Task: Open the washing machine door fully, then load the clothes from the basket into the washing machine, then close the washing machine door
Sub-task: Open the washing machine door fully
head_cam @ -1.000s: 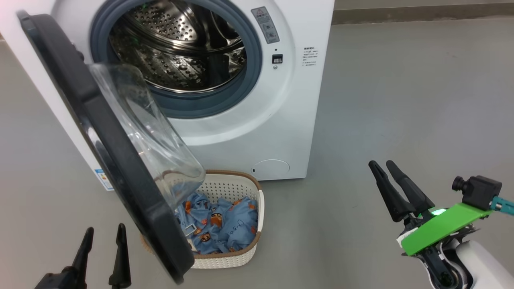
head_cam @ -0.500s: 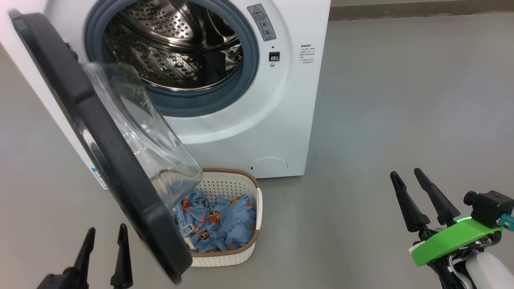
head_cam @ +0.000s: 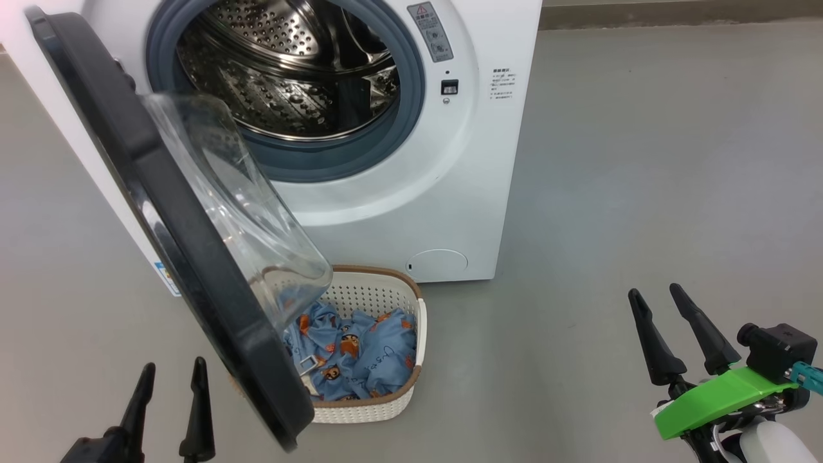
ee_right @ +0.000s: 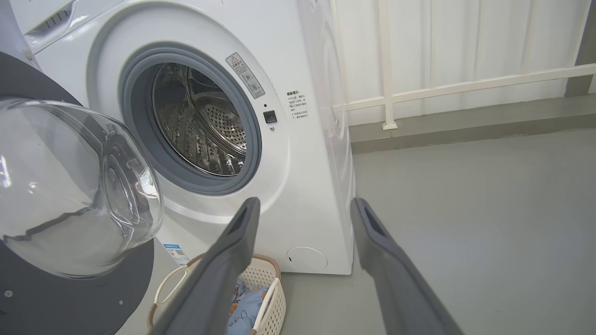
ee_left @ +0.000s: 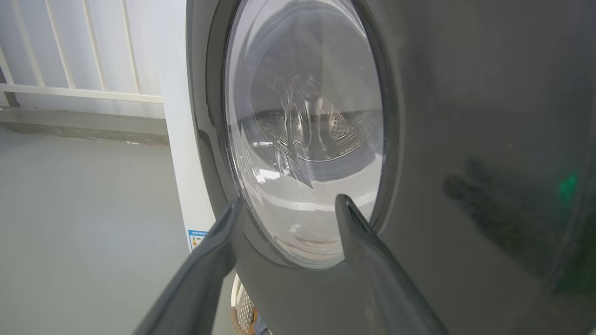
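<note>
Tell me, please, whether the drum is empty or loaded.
Empty, as far as visible: the drum shows bare steel, and the clothes lie in the basket.

Left claw (head_cam: 171, 372) and right claw (head_cam: 657, 298) both gape, empty.

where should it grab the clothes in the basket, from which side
Pinch a raised blue fold near the middle of the clothes, coming from above the right side of the basket. The open washing machine door overhangs its left half, so the open right gripper likely has the freer path.
</note>
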